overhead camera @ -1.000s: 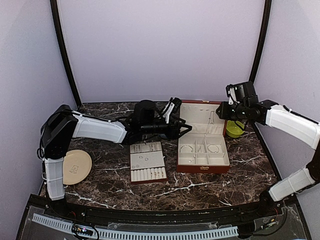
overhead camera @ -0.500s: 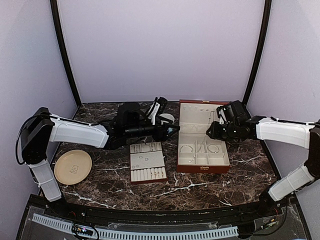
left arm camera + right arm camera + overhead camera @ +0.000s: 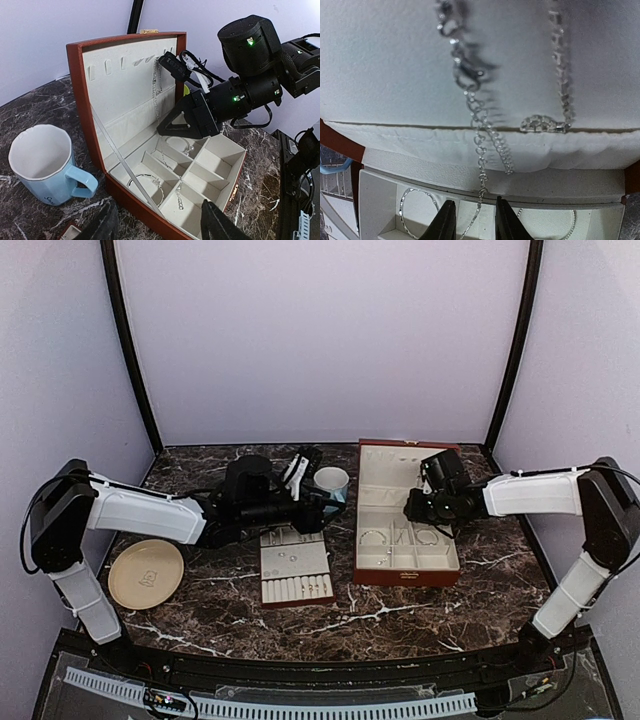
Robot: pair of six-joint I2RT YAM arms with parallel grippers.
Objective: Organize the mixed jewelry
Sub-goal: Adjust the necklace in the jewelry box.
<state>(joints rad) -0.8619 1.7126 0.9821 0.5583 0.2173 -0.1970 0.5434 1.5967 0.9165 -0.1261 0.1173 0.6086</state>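
Observation:
The red-brown box [image 3: 405, 577] stands open, and its cream lid [image 3: 125, 85] holds two hanging fine chains [image 3: 480, 145]. My right gripper [image 3: 472, 222] is inside the box at the lid's foot [image 3: 410, 510]. Its fingers are slightly apart, and the lower end of one chain runs down between them. Thin bangles [image 3: 415, 210] lie in the compartments below; one bangle [image 3: 145, 182] is in the back-left cell. My left gripper [image 3: 160, 227] is open and empty, left of the box [image 3: 335, 502]. The slotted tray [image 3: 295, 565] holds small rings and studs.
A white and blue mug [image 3: 331, 480] stands behind my left gripper, close to the box's left wall. A tan plate [image 3: 146, 573] lies at the left. The booth walls close in the back and sides of the marble table [image 3: 400, 625].
My right arm has swung left and down from beside the box to the lid's foot. My left arm has drawn back to the left, uncovering the mug.

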